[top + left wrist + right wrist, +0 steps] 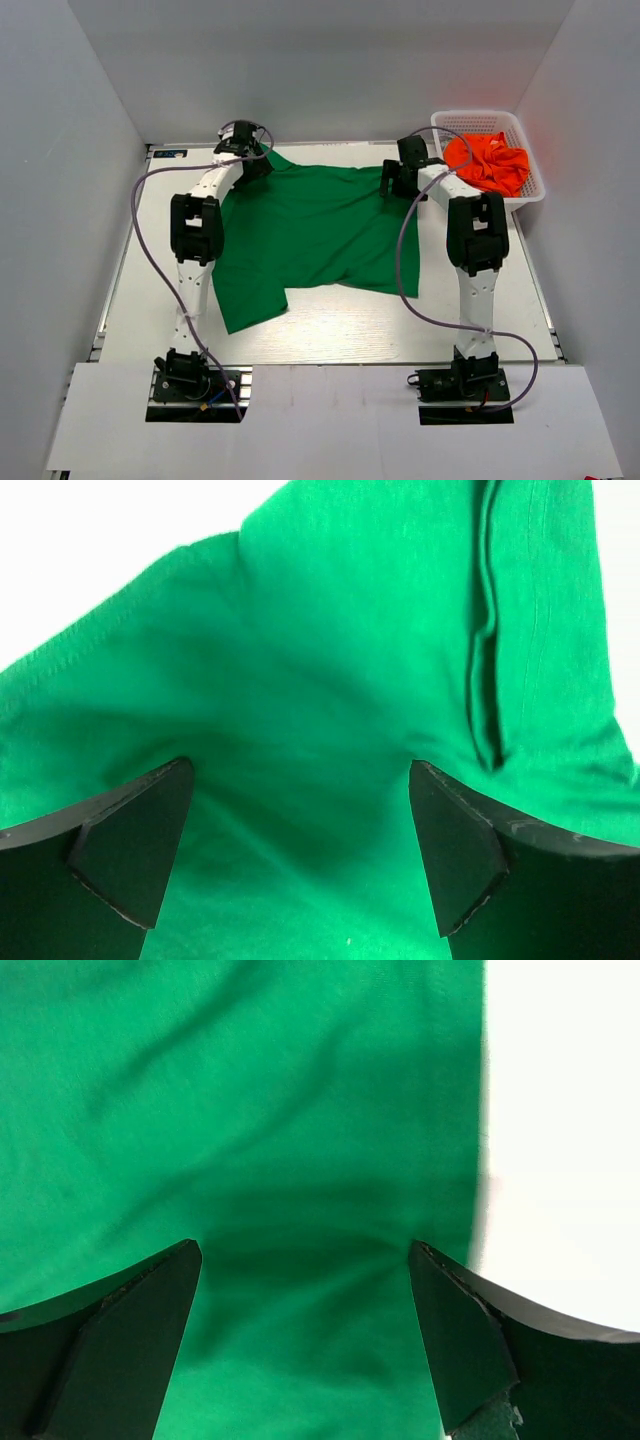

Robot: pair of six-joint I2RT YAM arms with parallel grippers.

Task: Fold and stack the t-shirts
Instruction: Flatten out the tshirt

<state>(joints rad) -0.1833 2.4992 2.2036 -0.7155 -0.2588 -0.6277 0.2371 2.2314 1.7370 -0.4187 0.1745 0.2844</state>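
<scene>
The deep green t-shirt [310,230] lies spread flat on the table, one sleeve pointing toward the near left. My left gripper [254,166] is at the shirt's far left corner. In the left wrist view it [300,855] is open, its jaws wide apart just over green cloth [330,680] near a seam and hem. My right gripper [393,181] is at the shirt's far right edge. In the right wrist view it [300,1345] is open over green cloth [250,1110], close to the cloth's edge. The bright orange t-shirt [490,162] lies crumpled in the basket.
A white plastic lattice basket [532,192] stands at the far right corner of the table [330,330]. Grey walls close in the left, right and far sides. Purple cables loop beside each arm.
</scene>
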